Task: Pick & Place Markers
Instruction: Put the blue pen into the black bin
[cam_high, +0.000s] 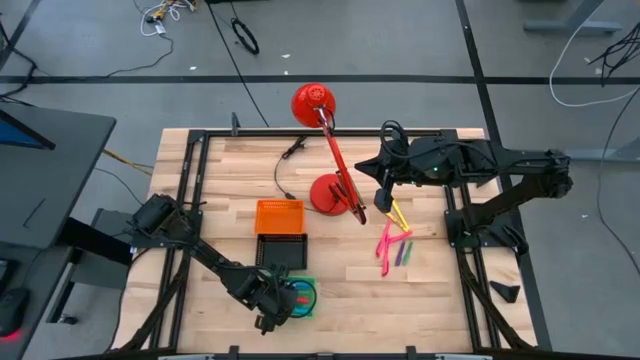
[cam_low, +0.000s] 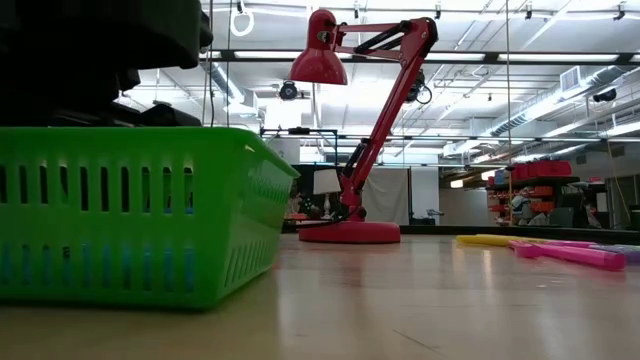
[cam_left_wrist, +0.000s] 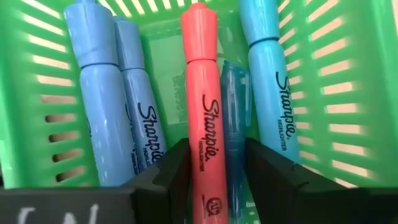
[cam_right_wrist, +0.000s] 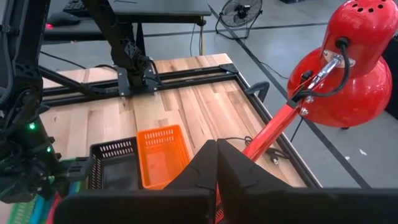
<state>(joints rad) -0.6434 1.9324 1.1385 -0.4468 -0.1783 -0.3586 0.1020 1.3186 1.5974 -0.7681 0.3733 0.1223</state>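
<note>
A red marker (cam_left_wrist: 203, 106) lies in the green tray (cam_left_wrist: 323, 93), between the left gripper's (cam_left_wrist: 214, 177) two dark fingers (cam_left_wrist: 171, 171). The fingers stand apart on either side of it; whether they press on it cannot be told. Blue markers (cam_left_wrist: 99, 106) lie alongside it in the same tray, two on one side, and another light blue one (cam_left_wrist: 270, 93) on the other, with a darker blue one (cam_left_wrist: 233, 124) just beside the red. All lie roughly parallel, lengthwise in the tray.

From above, the left gripper (cam_high: 277, 300) sits over the green tray (cam_high: 306, 296) near the table's front edge. Behind that tray stands a black tray (cam_high: 283, 250), and behind that an orange tray (cam_high: 279, 216), the three in a row.

More markers (cam_high: 392, 243) lie loose on the wooden table (cam_high: 220, 180) well to the right of the trays: pink, yellow and green ones in a small cluster. In the low view they show as a yellow stick (cam_low: 495, 240) and pink ones (cam_low: 570, 252) lying flat on the boards.

The right gripper (cam_right_wrist: 216, 163) hangs above the table just behind that cluster, near the red lamp's (cam_high: 325, 150) base, its fingers pressed together with nothing between them. The lamp's arm slants past it, the shade (cam_right_wrist: 357, 62) close by.
</note>
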